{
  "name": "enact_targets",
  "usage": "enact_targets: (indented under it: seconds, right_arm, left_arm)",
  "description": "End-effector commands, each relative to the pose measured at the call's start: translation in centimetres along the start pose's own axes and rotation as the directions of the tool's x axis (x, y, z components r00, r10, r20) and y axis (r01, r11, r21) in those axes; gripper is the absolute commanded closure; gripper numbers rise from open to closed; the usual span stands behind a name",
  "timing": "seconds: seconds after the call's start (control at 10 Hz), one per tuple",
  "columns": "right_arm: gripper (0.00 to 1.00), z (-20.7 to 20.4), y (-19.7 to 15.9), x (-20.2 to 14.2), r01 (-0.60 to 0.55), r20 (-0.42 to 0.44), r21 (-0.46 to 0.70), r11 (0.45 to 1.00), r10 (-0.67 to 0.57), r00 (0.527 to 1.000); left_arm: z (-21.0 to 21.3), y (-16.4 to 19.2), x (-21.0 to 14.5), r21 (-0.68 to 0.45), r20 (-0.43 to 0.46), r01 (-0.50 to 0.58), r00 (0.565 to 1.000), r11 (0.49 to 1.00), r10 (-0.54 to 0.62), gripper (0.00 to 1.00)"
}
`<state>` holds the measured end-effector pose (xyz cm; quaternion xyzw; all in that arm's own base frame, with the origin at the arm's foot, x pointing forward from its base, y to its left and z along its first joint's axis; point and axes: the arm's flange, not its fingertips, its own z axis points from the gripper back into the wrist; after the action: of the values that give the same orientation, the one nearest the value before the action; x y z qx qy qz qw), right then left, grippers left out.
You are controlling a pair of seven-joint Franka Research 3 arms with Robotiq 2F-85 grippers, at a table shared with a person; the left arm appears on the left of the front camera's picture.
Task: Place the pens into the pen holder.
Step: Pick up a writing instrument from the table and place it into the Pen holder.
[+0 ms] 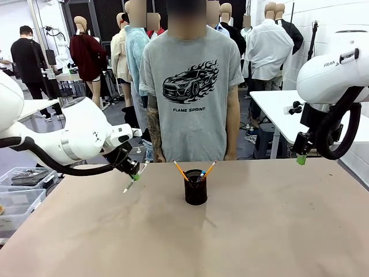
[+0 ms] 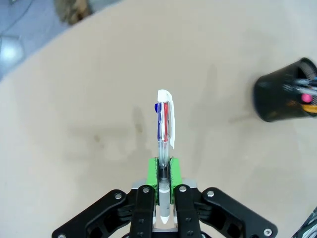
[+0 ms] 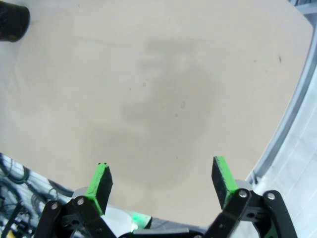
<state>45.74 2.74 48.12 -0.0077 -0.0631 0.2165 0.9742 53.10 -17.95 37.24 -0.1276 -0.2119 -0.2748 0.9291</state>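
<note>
Front view: holder [image 1: 196, 188] sits mid-table, 2 orange pencils [image 1: 181, 171] plus another pen already poking out
In hand: left gripper [image 2: 164, 166] clamped on a multicolour pen [image 2: 165, 119], up off the table, left of the holder
Right gripper [image 3: 162, 181]: wide open, empty
Left to do: looks like just this 1 pen

White, rounded arms with black cables looping behind each pincer. The left pincer [image 2: 163, 171] and right pincer [image 3: 163, 181] are black linkages with silver screws and green pads. The person [image 1: 190, 86] wears a grey car-print T-shirt.
</note>
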Motion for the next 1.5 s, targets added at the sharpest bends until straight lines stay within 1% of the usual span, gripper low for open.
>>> enact_targets:
  seconds: [0.0, 0.2, 0.3, 0.4, 0.5, 0.6, 0.7, 0.8, 0.9, 1.0, 1.1, 1.2, 1.4]
  right_arm:
    - [0.00, 0.1, 0.0, 0.1, -0.004, -0.007, 0.004, 1.000, 0.004, 1.000]
    - [0.00, 0.1, 0.0, 0.1, -0.004, -0.007, 0.004, 1.000, 0.004, 1.000]
    - [0.00, 0.1, 0.0, 0.1, -0.004, -0.007, 0.004, 1.000, 0.004, 1.000]
    - [0.00, 0.1, 0.0, 0.1, -0.004, -0.007, 0.004, 1.000, 0.004, 1.000]
    - [0.00, 0.1, 0.0, 0.1, -0.004, -0.007, 0.004, 1.000, 0.004, 1.000]
    - [0.00, 0.1, 0.0, 0.1, -0.004, -0.007, 0.004, 1.000, 0.004, 1.000]
    - [0.00, 0.1, 0.0, 0.1, -0.004, -0.007, 0.004, 1.000, 0.004, 1.000]
    - [0.00, 0.1, 0.0, 0.1, -0.004, -0.007, 0.004, 1.000, 0.004, 1.000]
    - [0.00, 0.1, 0.0, 0.1, -0.004, -0.007, 0.004, 1.000, 0.004, 1.000]
    - [0.00, 0.1, 0.0, 0.1, -0.004, -0.007, 0.004, 1.000, 0.004, 1.000]
    - [0.00, 0.1, 0.0, 0.1, -0.004, -0.007, 0.004, 1.000, 0.004, 1.000]
    - [0.00, 0.1, 0.0, 0.1, -0.004, -0.007, 0.004, 1.000, 0.004, 1.000]
    - [0.00, 0.1, 0.0, 0.1, -0.004, -0.007, 0.004, 1.000, 0.004, 1.000]
  left_arm:
    - [1.0, 2.1, -1.8, -0.190, 0.113, 0.151, 0.985, 0.970, -0.131, 1.00]
    - [1.3, 2.5, -1.1, -0.262, 0.254, 0.295, 0.940, 0.919, -0.230, 1.00]
    - [1.2, 2.7, -0.6, -0.286, 0.319, 0.367, 0.908, 0.885, -0.273, 1.00]
    - [1.1, 2.9, -0.2, -0.289, 0.345, 0.395, 0.893, 0.872, -0.290, 1.00]
    - [1.2, 3.0, 0.2, -0.293, 0.402, 0.433, 0.865, 0.852, -0.301, 1.00]
    - [1.1, 2.7, 1.1, -0.159, 0.342, 0.223, 0.926, 0.962, -0.158, 1.00]
    - [1.9, 2.2, 0.9, -0.259, 0.360, 0.401, 0.884, 0.879, -0.297, 1.00]
    - [1.9, 2.2, 0.9, -0.259, 0.360, 0.401, 0.884, 0.879, -0.297, 1.00]
    - [1.7, 3.1, 0.6, -0.233, 0.361, 0.365, 0.893, 0.901, -0.269, 1.00]
    - [2.4, 2.5, 0.7, -0.271, 0.484, 0.441, 0.831, 0.856, -0.275, 1.00]
    - [2.8, 2.5, 0.9, -0.318, 0.562, 0.484, 0.789, 0.815, -0.249, 1.00]
    - [3.0, 2.5, 1.1, -0.305, 0.609, 0.496, 0.758, 0.813, -0.234, 1.00]
    - [2.7, 2.0, 1.9, -0.336, 0.663, 0.541, 0.717, 0.771, -0.214, 1.00]
